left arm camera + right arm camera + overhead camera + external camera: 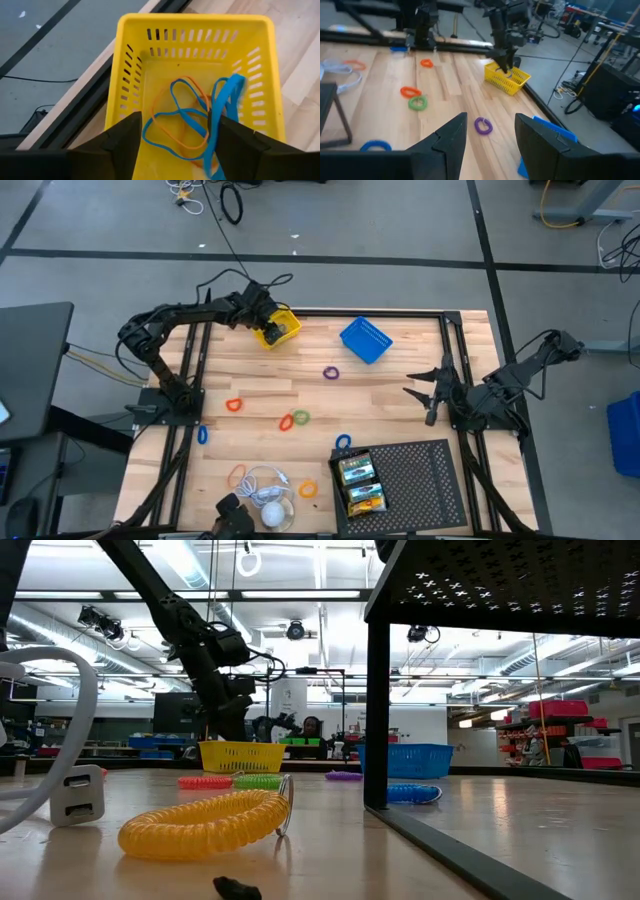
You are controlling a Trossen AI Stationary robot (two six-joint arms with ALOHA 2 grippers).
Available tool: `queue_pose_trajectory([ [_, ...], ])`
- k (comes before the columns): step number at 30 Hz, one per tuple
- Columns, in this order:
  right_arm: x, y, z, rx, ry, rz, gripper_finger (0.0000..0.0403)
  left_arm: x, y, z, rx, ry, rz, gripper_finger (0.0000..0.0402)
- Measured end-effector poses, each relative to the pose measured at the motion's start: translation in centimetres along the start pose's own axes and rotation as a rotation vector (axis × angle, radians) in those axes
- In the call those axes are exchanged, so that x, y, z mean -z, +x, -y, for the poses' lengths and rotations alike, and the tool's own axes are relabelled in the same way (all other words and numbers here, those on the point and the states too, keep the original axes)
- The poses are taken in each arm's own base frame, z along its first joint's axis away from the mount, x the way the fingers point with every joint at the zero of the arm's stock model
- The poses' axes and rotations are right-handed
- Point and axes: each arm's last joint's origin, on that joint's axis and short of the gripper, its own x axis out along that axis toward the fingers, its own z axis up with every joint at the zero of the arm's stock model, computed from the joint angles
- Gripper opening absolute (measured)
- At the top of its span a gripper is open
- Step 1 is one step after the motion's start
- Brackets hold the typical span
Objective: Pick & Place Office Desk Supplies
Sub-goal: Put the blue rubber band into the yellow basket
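A: Hand, left point(172, 145): over the small yellow slotted plastic basket point(277, 328) at the far edge of the wooden tabletop point(400, 380), fingers apart, nothing clamped between them.

B: Contents below it?

A: Thin blue rubber band point(227, 120), draped just between the fingers, its lower end out of sight; a second blue loop and a thin orange loop point(172, 117) lie on the basket floor. Judged: the release step of a drop-off, the blue band just let go or about to settle.

B: Hand, right point(490, 135)?

A: Fingers apart, empty, waiting near the tabletop's right edge.

B: Stock not yet sorted?

A: Purple coiled loop point(331, 372) mid-table, near the blue slotted plastic basket point(365, 340). Orange coil point(234, 405), red coil point(285, 422) touching a green coil point(300, 417), blue coil point(343, 442) just beside the black perforated tray point(420, 475). Two yellow-and-green crayon boxes point(360, 483) on that tray's left side. More orange loops and a white cable at the near edge.

B: Next move?

A: Judged: left hand lifts clear of the basket rim, confirms the band stayed inside, then travels to the nearest coil, likely the orange one. The coils look springy and lie flat; a low, centred pinch is called for.
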Motion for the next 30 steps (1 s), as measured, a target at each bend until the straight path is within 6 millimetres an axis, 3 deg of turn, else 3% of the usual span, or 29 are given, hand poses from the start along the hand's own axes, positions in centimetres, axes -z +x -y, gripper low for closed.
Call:
queue_pose_trajectory([
  [10, -0.7, 0.0, 0.3, 0.142, 0.070, 0.059, 0.0176, -0.1, 0.0, 0.4, 0.009, 0.055, 0.002, 0.0236],
  [20, -0.7, 0.0, 0.6, 0.229, 0.116, 0.071, 0.0176, -0.6, -0.1, 2.2, -0.060, 0.204, 0.006, 0.0280],
  [30, -0.6, 0.0, 0.6, 0.244, 0.103, 0.065, 0.0176, -3.1, -1.1, 3.4, -0.122, 0.295, 0.084, 0.0273],
])
